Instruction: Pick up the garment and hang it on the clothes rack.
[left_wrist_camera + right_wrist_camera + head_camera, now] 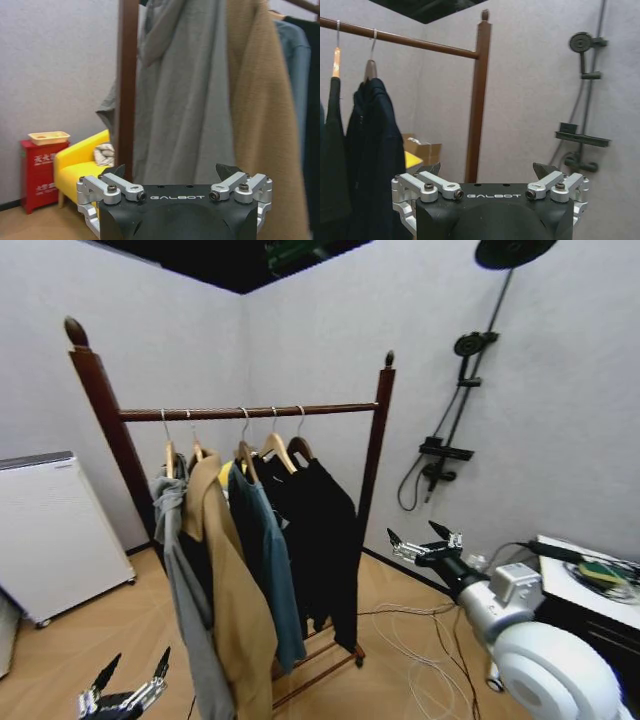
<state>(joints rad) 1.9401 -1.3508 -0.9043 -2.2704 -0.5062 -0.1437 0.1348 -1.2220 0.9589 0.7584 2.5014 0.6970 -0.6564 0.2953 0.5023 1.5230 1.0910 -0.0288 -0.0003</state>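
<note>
The clothes rack [250,412] of dark reddish-brown wood stands in the room's corner, with several garments hanging on its rod. The garment [335,540], a long black jacket on a wooden hanger with a metal hook, hangs at the rod's right end, beside the right post [477,100]; the right wrist view shows it too [375,150]. My right gripper [425,543] is open and empty, held in the air to the right of the rack and apart from it. My left gripper [125,690] is open and empty, held in the air at about the height of the hanging garments, in front of the grey garment [185,100] by the left post [127,75].
A tan coat [235,590] and a blue shirt [275,560] hang between the grey and black garments. A white appliance [50,530] stands at left, a shower fixture [455,400] on the right wall, a dark counter [590,585] at right. Cables [410,630] lie on the floor. A yellow sofa [80,165] and red cabinet [40,170] stand beyond.
</note>
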